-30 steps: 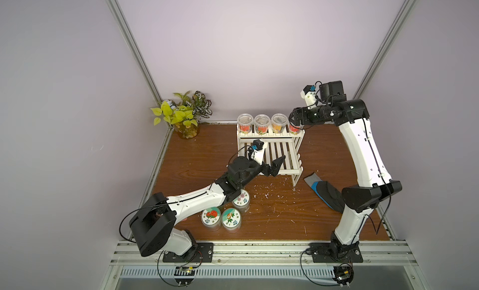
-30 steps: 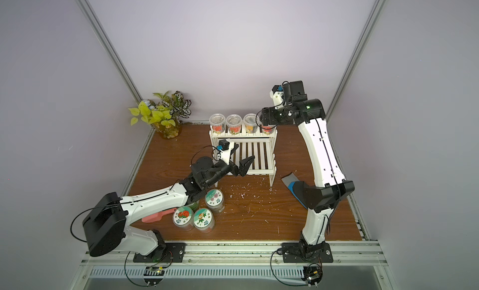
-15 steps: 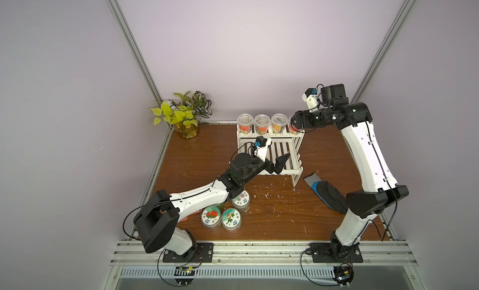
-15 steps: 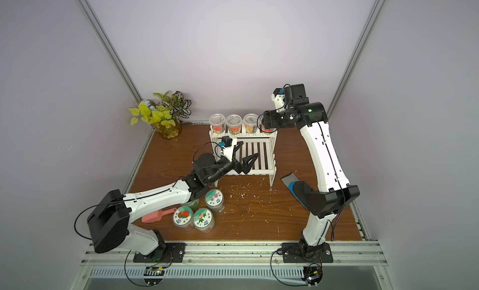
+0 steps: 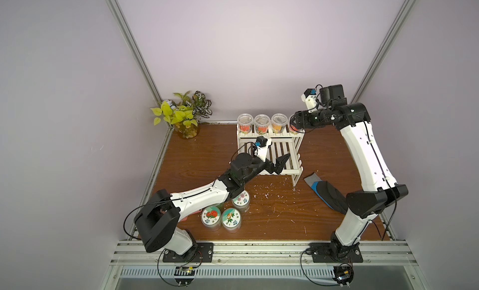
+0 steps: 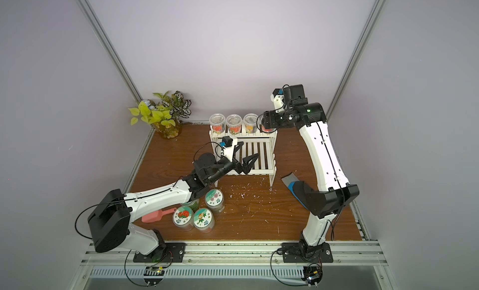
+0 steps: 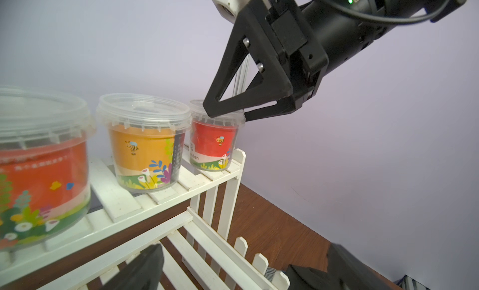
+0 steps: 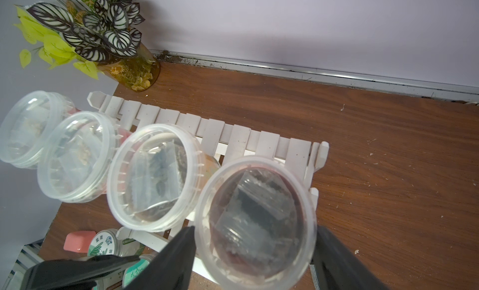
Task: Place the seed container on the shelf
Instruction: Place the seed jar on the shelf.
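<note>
Left jaws: the left gripper stood spread wide and empty over the lower tier, probably parked clear of the other arm.
Shelf: the shelf carried four tubs in a row on its top tier.
Seed container: the seed container stood at the row's right end, just beside the orange tub.
Pointing: upright, lid up, axis vertical, label facing the front.
Right jaws: the right gripper straddled its lid rim from above. Whether it pressed could not be told. Reaching from above likely spared the neighbour.
</note>
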Motion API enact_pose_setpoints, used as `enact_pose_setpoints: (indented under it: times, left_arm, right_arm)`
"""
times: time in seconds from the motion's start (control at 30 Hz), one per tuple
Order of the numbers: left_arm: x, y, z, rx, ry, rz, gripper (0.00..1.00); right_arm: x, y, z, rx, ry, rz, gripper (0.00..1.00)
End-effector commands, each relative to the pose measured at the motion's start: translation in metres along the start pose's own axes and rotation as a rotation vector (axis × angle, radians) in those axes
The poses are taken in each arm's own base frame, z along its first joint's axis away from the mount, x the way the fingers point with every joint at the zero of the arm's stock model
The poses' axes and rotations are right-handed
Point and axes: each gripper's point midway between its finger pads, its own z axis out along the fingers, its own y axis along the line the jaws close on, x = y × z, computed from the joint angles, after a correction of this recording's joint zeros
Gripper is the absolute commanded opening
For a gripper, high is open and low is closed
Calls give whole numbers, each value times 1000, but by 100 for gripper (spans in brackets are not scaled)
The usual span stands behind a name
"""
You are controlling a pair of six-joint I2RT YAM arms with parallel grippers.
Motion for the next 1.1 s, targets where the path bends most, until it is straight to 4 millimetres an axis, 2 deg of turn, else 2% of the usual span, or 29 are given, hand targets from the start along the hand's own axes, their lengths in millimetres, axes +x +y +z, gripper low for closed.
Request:
enact_pose_setpoints:
  times: [0.0, 0.37, 0.57, 0.87, 1.07]
  left_arm:
    - [-13, 0, 3, 6, -32, -8, 100]
    - [-12, 1, 1, -1, -31, -7, 100]
    - [-10, 0, 1, 2, -25, -8, 100]
    - [-11, 1, 1, 0, -27, -4, 100]
    - [-11, 1, 1, 0, -25, -2, 99]
  right_arm:
    - [-13, 6, -15, -15, -65, -21, 75]
    - [-14, 8, -10, -30, -71, -21, 75]
    - [-7, 9, -6, -42, -64, -15, 75]
    - [-13, 12, -21, -51, -99, -21, 77]
    - [-14, 13, -25, -48, -106, -26, 81]
